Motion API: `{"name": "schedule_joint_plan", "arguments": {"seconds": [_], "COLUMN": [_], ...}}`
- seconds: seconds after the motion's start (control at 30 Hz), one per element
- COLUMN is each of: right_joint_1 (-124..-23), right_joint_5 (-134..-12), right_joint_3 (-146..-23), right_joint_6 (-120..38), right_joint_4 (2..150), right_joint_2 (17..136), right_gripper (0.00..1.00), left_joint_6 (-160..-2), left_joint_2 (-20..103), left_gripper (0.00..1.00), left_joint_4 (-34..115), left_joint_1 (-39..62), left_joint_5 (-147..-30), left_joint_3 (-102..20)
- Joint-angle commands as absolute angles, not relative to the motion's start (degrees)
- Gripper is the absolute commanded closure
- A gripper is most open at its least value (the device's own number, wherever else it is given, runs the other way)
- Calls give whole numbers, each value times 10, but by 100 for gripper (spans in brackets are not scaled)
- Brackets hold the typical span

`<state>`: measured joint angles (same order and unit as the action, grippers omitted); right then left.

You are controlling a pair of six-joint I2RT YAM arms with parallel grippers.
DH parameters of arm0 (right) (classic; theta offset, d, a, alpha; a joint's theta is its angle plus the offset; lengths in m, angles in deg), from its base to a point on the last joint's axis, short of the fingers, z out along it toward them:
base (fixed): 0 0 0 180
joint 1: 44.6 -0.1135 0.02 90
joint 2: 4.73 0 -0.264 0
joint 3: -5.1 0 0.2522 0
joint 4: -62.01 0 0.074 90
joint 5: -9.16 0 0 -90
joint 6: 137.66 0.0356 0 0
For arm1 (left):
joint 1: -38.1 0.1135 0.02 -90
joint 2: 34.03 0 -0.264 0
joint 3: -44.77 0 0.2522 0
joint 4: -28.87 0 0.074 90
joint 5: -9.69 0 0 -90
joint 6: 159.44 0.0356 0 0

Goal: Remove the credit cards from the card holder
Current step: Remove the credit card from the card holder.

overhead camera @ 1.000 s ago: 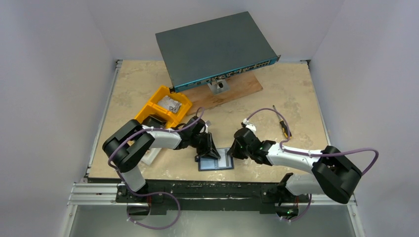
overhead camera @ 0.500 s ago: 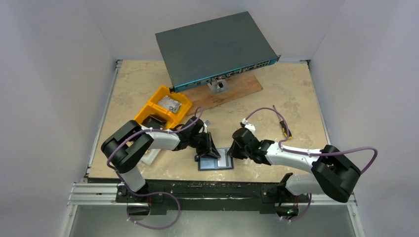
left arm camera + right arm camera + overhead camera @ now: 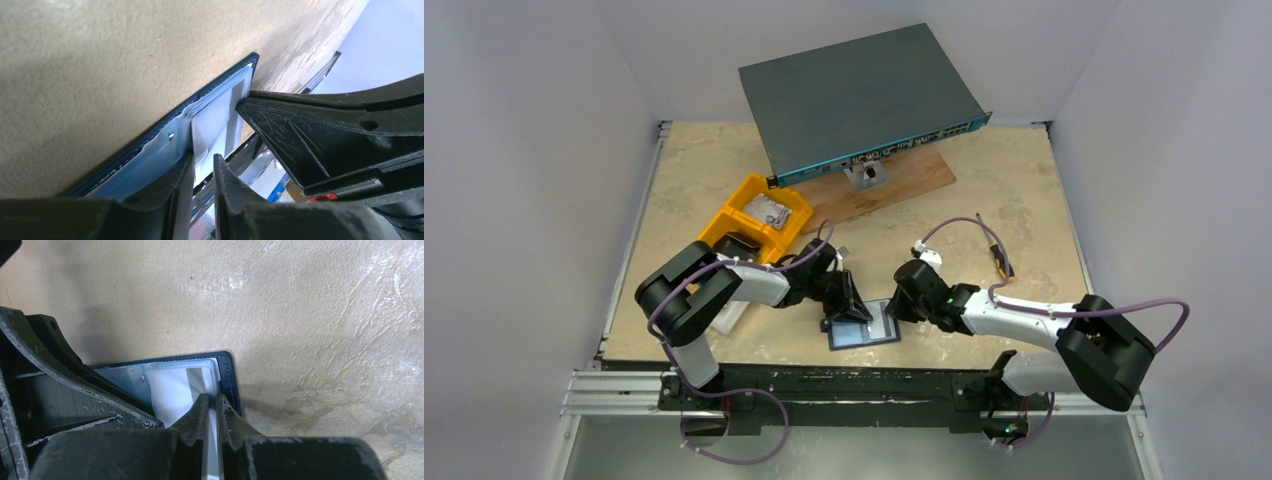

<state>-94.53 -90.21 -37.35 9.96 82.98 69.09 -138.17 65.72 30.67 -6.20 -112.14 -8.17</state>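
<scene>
Under right gripper (image 3: 210,401), card holder (image 3: 869,332)

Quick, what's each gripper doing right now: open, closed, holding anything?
Left gripper: fingers nearly together over the middle of the card holder; grip cannot be told.
Right gripper: shut, tips on a credit card; pinch uncertain.

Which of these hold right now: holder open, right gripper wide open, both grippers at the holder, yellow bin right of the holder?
The holder lies open on the table. True.
The right gripper is wide open. False: it is shut on the edge of a card.
Both grippers are at the holder. True: the left gripper is over its middle, the right gripper at its right.
The yellow bin sits right of the holder. False: it is behind it, to the left.
</scene>
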Motion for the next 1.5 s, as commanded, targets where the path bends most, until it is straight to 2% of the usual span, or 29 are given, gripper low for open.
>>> {"name": "schedule_joint_plan", "arguments": {"seconds": [0.0,0.17,0.37,0.67,1.1,1.27,1.47], "right_joint_1": [-971,-971,-970,-930,-893,-897,-904], "right_joint_5": [-849,-859,-862,-874,-870,-866,-862], "right_joint_3": [-352,-353,-349,-342,-346,-341,-336], "right_joint_6": [103,106,124,119,81,81,85], "right_joint_4": [888,896,907,910,903,897,892], "right_joint_2": [703,698,694,690,694,695,702], "right_gripper": [100,100,100,100,100,100,100], "left_joint_6": [-1437,-1466,-1475,-1395,-1316,-1316,-1330], "left_joint_2": [649,652,650,599,591,607,636], "left_gripper": [85,100,100,100,100,87,84], "left_joint_4": [143,107,96,258,341,308,297], "left_joint_1": [-69,-68,-64,-45,-41,-62,-82], "left_joint_5": [-1110,-1108,-1103,-1073,-1089,-1108,-1112], "left_joint_3": [-83,-69,-48,-37,-61,-63,-66]}}
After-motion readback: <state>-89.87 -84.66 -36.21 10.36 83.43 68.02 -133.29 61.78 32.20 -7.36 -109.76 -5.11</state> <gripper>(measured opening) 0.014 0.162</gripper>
